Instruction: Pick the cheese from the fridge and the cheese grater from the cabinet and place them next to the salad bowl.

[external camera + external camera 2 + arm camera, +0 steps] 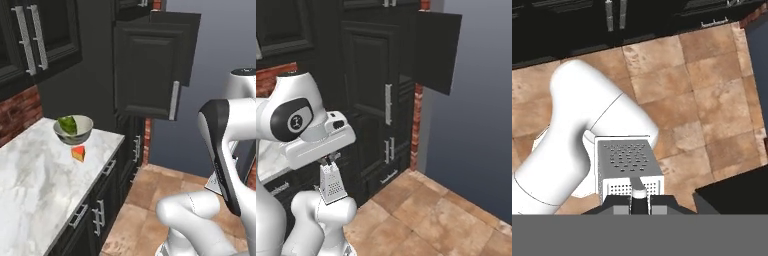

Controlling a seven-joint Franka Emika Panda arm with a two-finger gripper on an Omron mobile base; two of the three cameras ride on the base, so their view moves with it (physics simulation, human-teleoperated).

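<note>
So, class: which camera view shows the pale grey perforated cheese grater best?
The hand view: the pale grey perforated cheese grater is close, holes plain. Right base view shows it smaller, hanging from the hand; left base view, an edge.

The grater (332, 184) is pale grey-white with rows of dark dots on its faces, and hangs from dark fingertips (331, 159). The cheese (78, 153) is yellow-orange with a red edge. Just beside it, the bowl (75, 131) is grey with green leaves inside. Under both, the counter (35, 180) is white marble with grey veins. The cabinet (150, 70) is black with a silver handle. The floor (431, 220) is mottled brown tile. Left of the bowl, the wall (17, 114) is red brick.
</note>
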